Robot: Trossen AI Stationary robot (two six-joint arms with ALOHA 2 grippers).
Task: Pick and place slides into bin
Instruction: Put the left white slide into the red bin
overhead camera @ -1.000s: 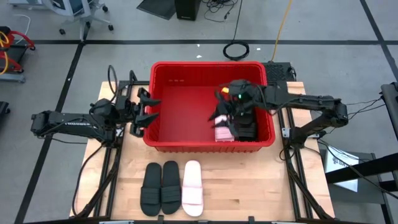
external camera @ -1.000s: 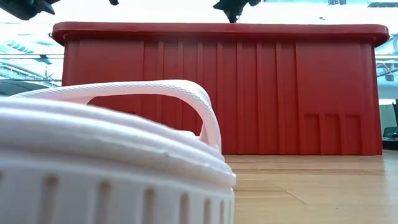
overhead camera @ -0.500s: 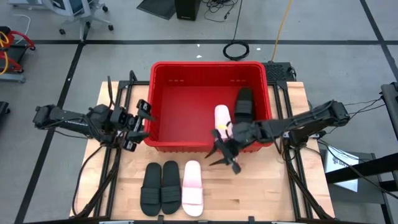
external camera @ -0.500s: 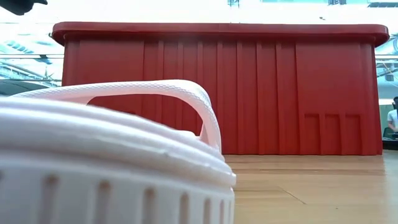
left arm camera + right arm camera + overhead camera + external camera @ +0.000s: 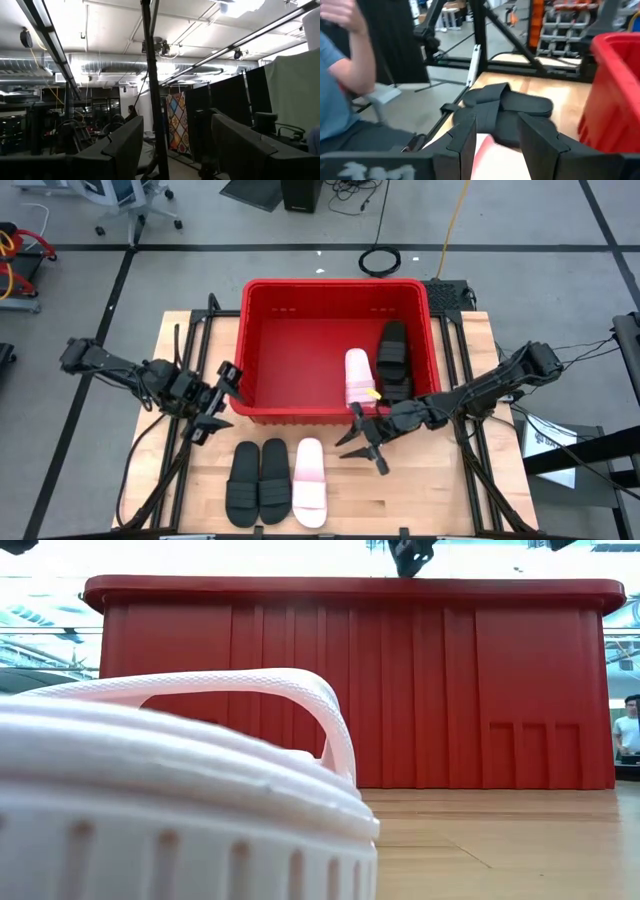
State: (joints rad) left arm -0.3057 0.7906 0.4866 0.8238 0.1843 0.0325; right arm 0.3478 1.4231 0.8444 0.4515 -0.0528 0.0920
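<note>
Slides split between red bin and table.
White slide and black slides lie in bin's right half; black pair plus white slide sit on table near bin. Right gripper just outside bin's near wall, fingers apart, empty. Left gripper at bin's left wall, jaws apart, empty.

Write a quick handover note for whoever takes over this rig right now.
Left gripper: open, empty, off the bin's left front corner.
Right gripper: open, empty, above the table in front of the bin, facing the slides left there.
Done: one pink slide and black slides lie in the bin.
Left: two black slides and one pink slide on the table.
</note>
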